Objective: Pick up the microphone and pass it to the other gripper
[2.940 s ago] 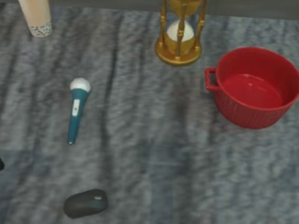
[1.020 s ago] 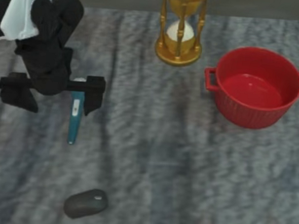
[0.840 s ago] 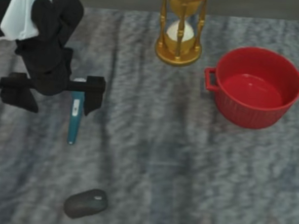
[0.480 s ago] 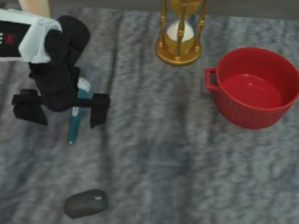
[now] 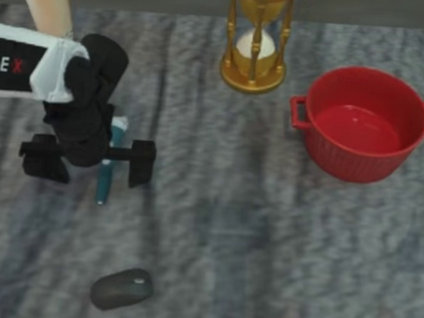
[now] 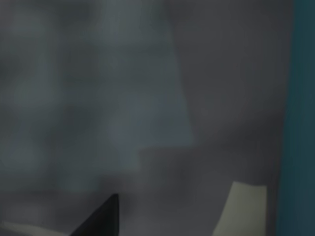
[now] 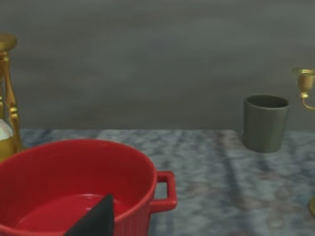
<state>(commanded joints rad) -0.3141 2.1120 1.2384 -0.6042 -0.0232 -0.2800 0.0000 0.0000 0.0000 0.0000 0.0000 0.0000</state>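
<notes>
While spread wide over the microphone (image 5: 104, 181), left gripper (image 5: 88, 160) hovered low, fingers on either side of the teal handle, nothing clasped yet. Grasping step, by the look; closing next, then lifting. Right arm out of the top view.

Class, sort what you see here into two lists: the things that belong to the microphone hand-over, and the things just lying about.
Belongs to the job:
- microphone
- left claw, open astride the microphone
- right claw, parked near the red pot

Just lying about:
- computer mouse
- hourglass
- red pot
- grey cup
- cream tube
</notes>
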